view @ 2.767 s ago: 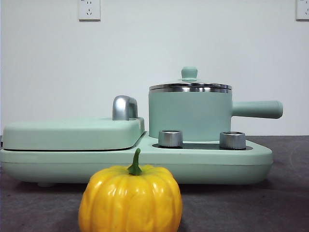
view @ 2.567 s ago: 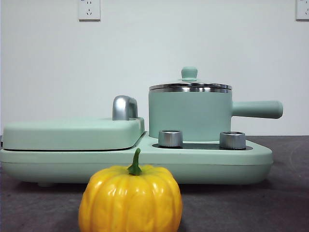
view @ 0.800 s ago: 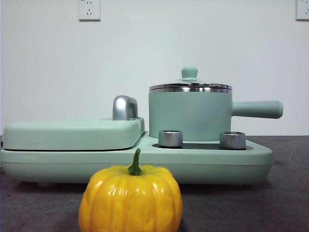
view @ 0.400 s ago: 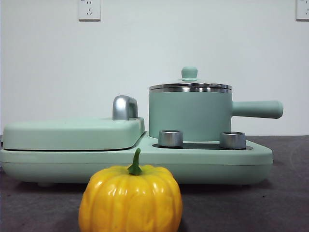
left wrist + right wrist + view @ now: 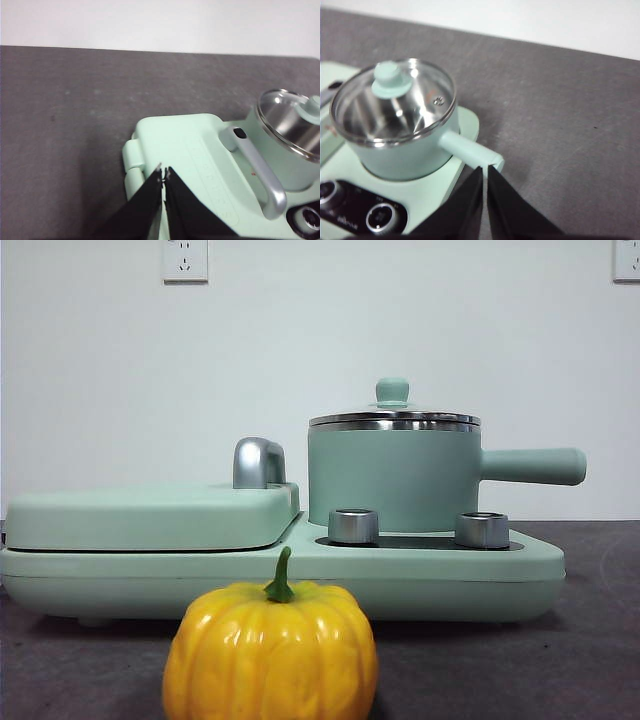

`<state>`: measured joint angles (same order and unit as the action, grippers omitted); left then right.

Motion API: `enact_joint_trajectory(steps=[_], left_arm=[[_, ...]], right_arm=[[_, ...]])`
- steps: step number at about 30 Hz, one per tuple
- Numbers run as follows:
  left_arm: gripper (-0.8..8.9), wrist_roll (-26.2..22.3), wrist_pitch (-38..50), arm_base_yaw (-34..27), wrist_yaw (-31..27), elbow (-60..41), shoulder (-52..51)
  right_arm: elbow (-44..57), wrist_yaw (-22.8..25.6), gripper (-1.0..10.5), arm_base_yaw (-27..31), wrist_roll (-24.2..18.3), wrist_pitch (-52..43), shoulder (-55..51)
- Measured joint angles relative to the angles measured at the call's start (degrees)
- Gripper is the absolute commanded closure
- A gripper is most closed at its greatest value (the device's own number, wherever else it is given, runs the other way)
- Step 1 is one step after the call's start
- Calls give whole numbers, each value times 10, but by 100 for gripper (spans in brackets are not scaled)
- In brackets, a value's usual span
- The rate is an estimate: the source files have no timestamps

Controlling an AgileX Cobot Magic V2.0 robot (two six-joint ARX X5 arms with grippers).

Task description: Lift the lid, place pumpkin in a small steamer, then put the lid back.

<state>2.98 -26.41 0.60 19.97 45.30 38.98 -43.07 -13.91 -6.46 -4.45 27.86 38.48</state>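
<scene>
The yellow-orange pumpkin with a green stem stands on the dark table in the foreground of the front view. Behind it the small steamer sits on the appliance base, side handle pointing right. The glass lid with its mint knob rests on the steamer. My right gripper hovers shut above the end of the steamer's handle. My left gripper hovers shut over the flat griddle cover. Neither gripper shows in the front view.
The long mint-green appliance base carries two silver knobs and a flat griddle cover with a chrome handle. Dark grey table spreads around it, with a white wall behind.
</scene>
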Motion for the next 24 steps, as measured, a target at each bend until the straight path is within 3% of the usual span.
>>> enact_joint_trajectory(steps=[11,13,15,16,18,24], left_arm=[[806,-172,-26,73,9,52,75],[797,-209,-32,87,9,52,79],[707,-246,-31,99,9,52,80],[647,-257,-28,103,9,52,79],[584,-271,-16,110,10,52,79],[587,-273,7,123,10,53,79]], right_arm=[[-1,0,930,-68,-117,13,36],[-1,0,848,-79,-140,15,36],[-2,0,707,-87,-165,16,36],[-2,2,647,-90,-170,16,36],[-2,2,633,-93,-180,16,36],[-3,4,633,-93,-188,15,35]])
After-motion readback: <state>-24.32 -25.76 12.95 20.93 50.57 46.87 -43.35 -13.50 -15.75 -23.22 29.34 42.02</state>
